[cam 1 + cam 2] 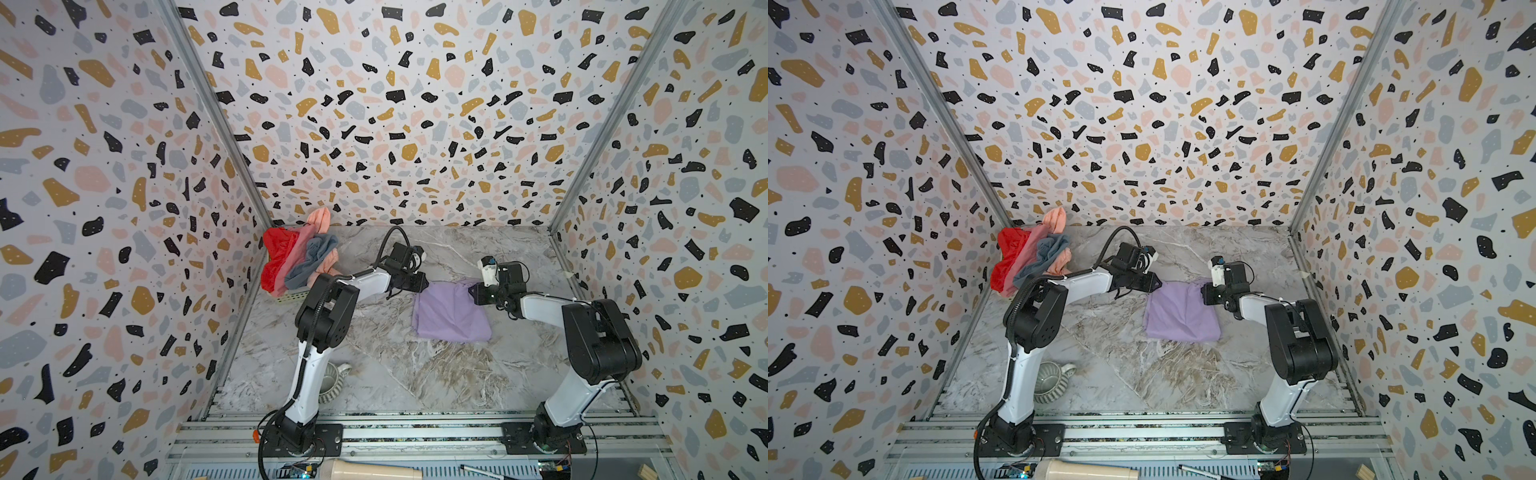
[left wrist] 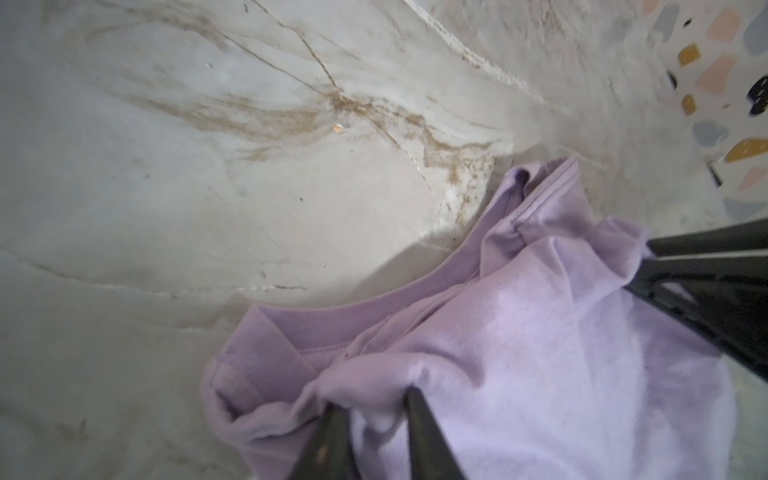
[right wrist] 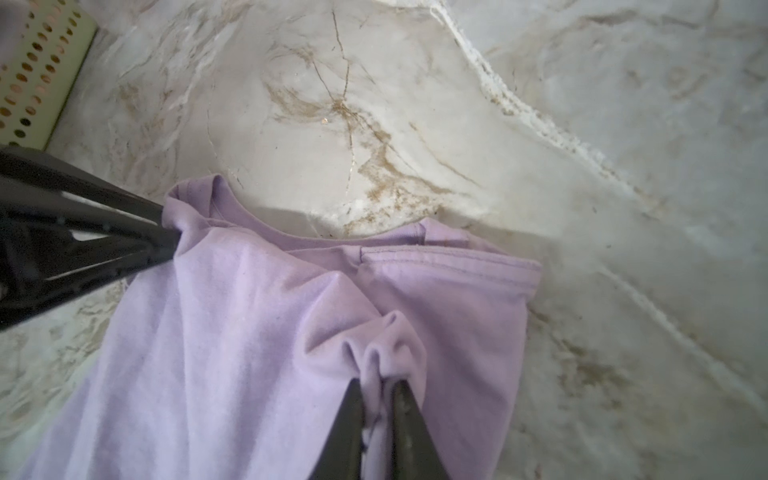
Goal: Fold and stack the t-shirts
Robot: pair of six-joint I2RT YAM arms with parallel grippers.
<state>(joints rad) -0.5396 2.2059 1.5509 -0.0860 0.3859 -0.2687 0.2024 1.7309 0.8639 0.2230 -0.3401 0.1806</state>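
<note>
- The left gripper (image 2: 370,409) and right gripper (image 3: 379,384) each clamp an upper corner of the lilac t-shirt (image 1: 451,318).
- Bare table (image 1: 415,374) spreads below it in both top views.

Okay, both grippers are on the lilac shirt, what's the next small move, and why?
Probably slide both grippers together a little along the table. The left gripper and right gripper are each shut on a pinch of the lilac t-shirt near its collar, and the rest lies flat on the table, so an even pull should straighten the shirt.
</note>
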